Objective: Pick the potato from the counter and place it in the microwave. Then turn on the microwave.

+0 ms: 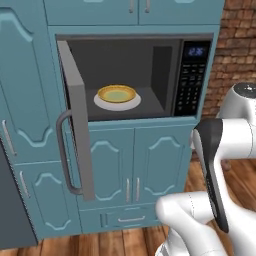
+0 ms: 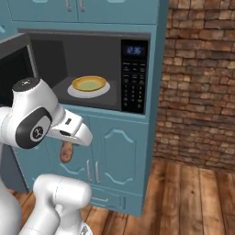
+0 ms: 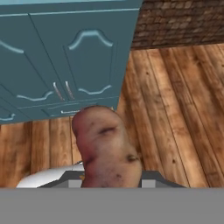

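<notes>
Potato (image 3: 105, 148): clamped lengthwise in closed gripper (image 2: 68, 149), held low before the lower cabinet doors (image 3: 65, 57). Microwave (image 2: 92, 69): door open, cavity above and ahead; plate (image 1: 117, 101) inside.

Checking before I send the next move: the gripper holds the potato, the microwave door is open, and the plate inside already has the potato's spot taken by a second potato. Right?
Not quite. The plate in the microwave carries a yellow bowl, not a second potato, as the left base view shows. The door is open, and the gripper does hold the potato.
</notes>
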Controlling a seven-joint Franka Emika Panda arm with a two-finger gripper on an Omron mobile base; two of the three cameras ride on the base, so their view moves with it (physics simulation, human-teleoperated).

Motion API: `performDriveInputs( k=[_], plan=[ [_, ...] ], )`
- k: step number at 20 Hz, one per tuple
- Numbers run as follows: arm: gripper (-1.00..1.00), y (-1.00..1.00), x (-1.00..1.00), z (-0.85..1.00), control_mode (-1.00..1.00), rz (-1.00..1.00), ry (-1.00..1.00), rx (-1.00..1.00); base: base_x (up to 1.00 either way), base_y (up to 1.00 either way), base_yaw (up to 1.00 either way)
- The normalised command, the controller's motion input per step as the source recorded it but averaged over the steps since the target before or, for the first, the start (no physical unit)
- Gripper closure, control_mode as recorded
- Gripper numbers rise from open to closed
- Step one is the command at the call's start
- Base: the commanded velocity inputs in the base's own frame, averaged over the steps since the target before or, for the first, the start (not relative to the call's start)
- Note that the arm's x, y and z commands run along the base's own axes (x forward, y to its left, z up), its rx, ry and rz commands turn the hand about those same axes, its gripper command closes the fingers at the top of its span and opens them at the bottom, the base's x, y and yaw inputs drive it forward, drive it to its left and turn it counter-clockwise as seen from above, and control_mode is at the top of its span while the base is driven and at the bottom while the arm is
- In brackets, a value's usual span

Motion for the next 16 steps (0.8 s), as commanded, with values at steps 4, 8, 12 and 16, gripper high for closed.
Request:
performDriveInputs(
  k=[4, 8, 12, 16],
  plan=[
    [1.00, 0.00, 0.00, 0.00, 1.00, 0.00, 0.00, 0.00, 0.35, 0.17, 0.00],
    [1.00, 0.00, 0.00, 0.00, 1.00, 0.00, 0.00, 0.00, 0.31, 0.27, 0.00],
    [1.00, 0.00, 0.00, 0.00, 1.00, 0.00, 0.00, 0.00, 0.31, 0.31, 0.00],
    [1.00, 0.00, 0.00, 0.00, 1.00, 0.00, 0.00, 0.00, 0.32, 0.30, 0.00]
  ],
)
